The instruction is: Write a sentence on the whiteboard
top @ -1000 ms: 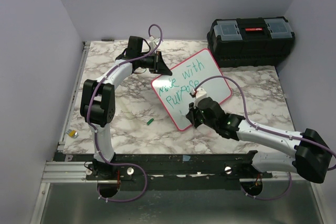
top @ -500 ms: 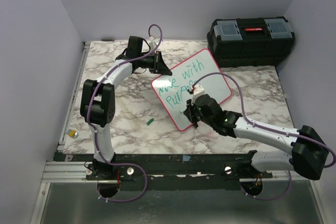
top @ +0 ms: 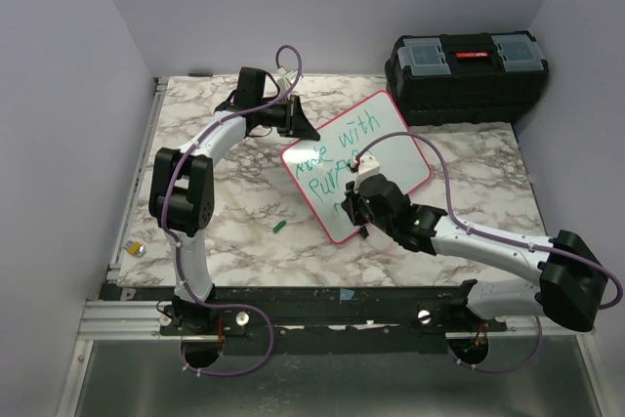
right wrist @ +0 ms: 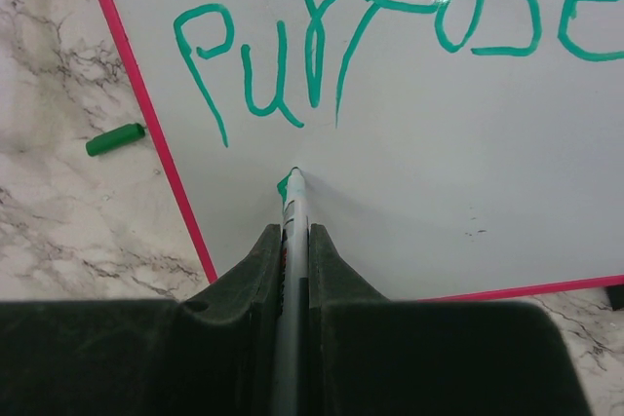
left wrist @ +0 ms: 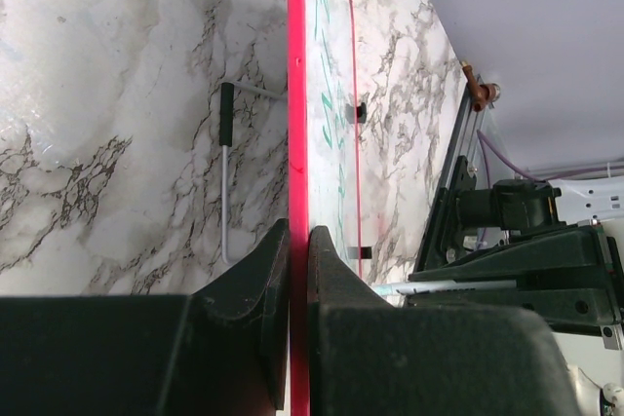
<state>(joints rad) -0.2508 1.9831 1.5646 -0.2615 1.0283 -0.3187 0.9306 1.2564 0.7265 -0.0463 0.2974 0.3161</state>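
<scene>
The whiteboard [top: 391,148], white with a thin pink-red frame, lies slanted on the marble table. It bears green writing, "with" above "purpose". My left gripper [top: 298,126] is shut on the board's far left edge; in the left wrist view the red frame [left wrist: 297,124] runs between the closed fingers [left wrist: 255,280]. My right gripper [top: 354,210] is shut on a green-tipped marker [right wrist: 295,204]. Its tip rests on the board [right wrist: 468,163] just below the "purpose" lettering, near the left frame edge.
A black toolbox [top: 467,75] stands at the back right. A green marker cap [top: 280,227] lies on the table left of the board and shows in the right wrist view [right wrist: 115,139]. A small round object [top: 137,249] sits at the table's left edge.
My right gripper has moved only slightly along the board with the marker, staying near the start of the word. The left gripper has not moved.
</scene>
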